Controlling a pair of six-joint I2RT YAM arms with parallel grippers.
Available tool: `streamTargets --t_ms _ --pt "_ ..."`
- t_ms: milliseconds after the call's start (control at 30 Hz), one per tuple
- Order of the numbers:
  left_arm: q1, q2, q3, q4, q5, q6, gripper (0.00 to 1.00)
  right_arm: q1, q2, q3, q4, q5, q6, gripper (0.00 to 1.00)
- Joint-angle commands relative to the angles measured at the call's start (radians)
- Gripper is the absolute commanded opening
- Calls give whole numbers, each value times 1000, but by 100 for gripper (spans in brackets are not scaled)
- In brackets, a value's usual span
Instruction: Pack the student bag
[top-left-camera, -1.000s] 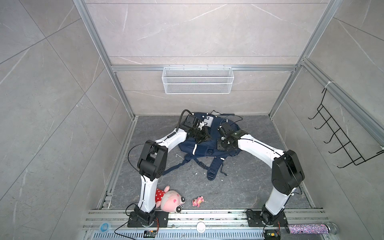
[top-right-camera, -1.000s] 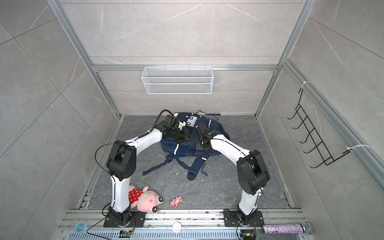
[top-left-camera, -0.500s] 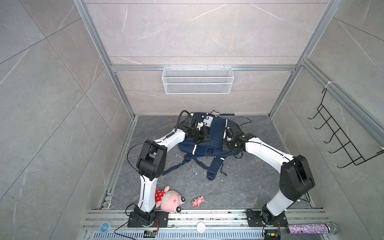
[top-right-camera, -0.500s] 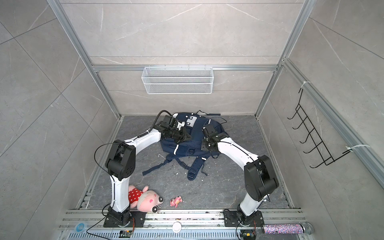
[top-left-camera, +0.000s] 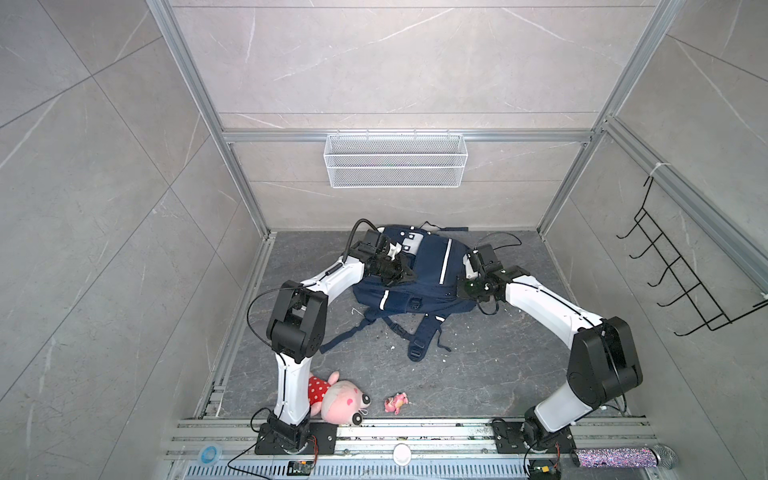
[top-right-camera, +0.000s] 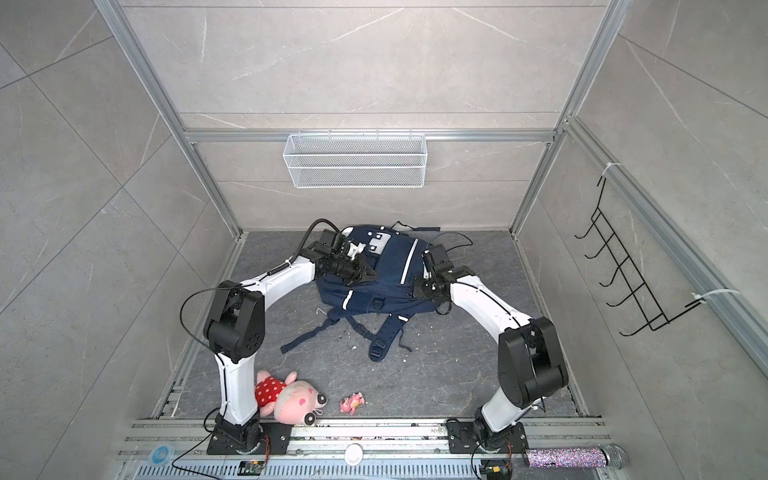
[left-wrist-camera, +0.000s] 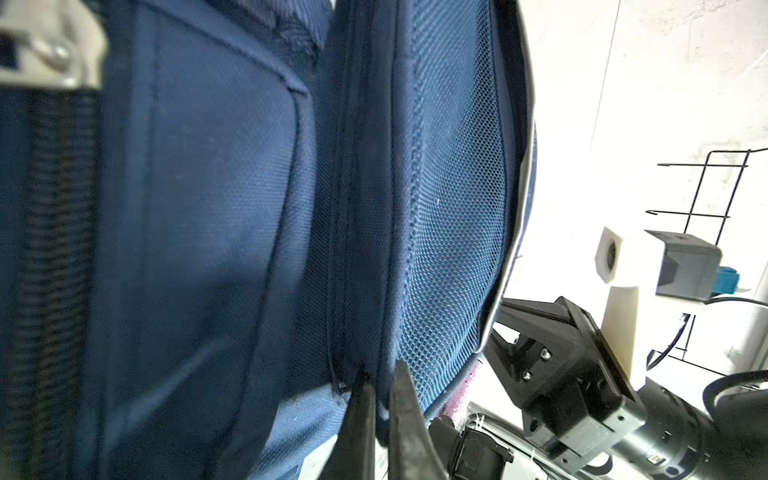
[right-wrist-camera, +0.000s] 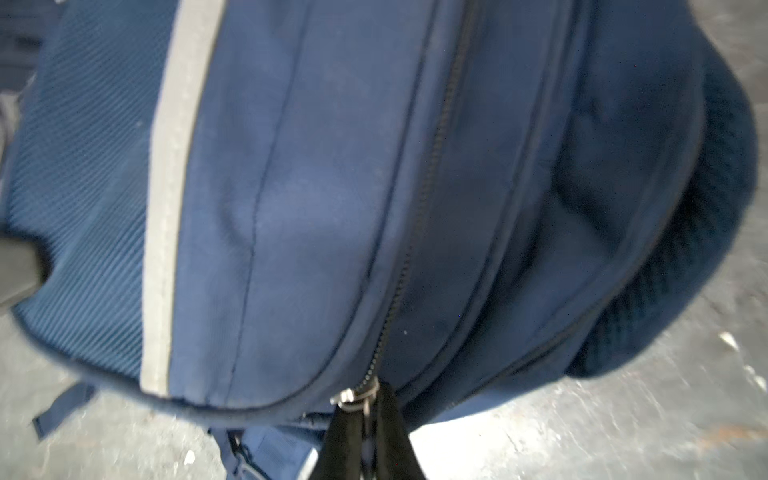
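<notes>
The student bag, navy with white stripes, lies at the back of the floor in both top views. My left gripper rests on its left upper part. In the left wrist view this gripper is shut on a fold of the bag's fabric beside blue mesh. My right gripper sits at the bag's right edge. The right wrist view shows it shut on a metal zipper pull at the end of a zip line across the bag.
The bag's straps sprawl toward the front. A pink plush pig and a small pink toy lie near the front rail. A white wire basket hangs on the back wall, a black hook rack on the right wall.
My right gripper has moved a little further right along the bag, still shut on the zipper pull. The left gripper has kept its hold in place.
</notes>
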Motion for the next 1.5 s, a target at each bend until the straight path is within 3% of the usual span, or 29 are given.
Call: streamTargets --t_ms 0,200,233,367,467,767,1067,1300,1367,1467 --pt "99 -88 34 -135 -75 109 0 -47 -9 13 9 36 -128 0" --pt "121 -83 64 -180 -112 125 0 77 -8 29 42 -99 -283 0" --pt "129 -86 64 -184 -115 121 7 92 -2 37 37 -110 -287 0" --pt "144 -139 61 -246 -169 142 74 145 21 66 40 -140 -274 0" --pt "142 -216 13 -290 -180 147 87 181 47 101 43 -162 -250 0" --pt "97 -437 -312 -185 -150 -46 85 307 132 210 49 -230 -224 0" --pt "83 -427 -403 -49 -130 -126 71 400 201 274 61 -291 -227 0" --pt "84 -424 -425 -30 -124 -131 50 410 219 272 58 -255 -191 0" --pt "85 -422 -425 -30 -126 -131 35 410 215 263 63 -250 -182 0" --pt "86 -416 -418 -27 -126 -124 5 410 207 253 57 -232 -180 0"
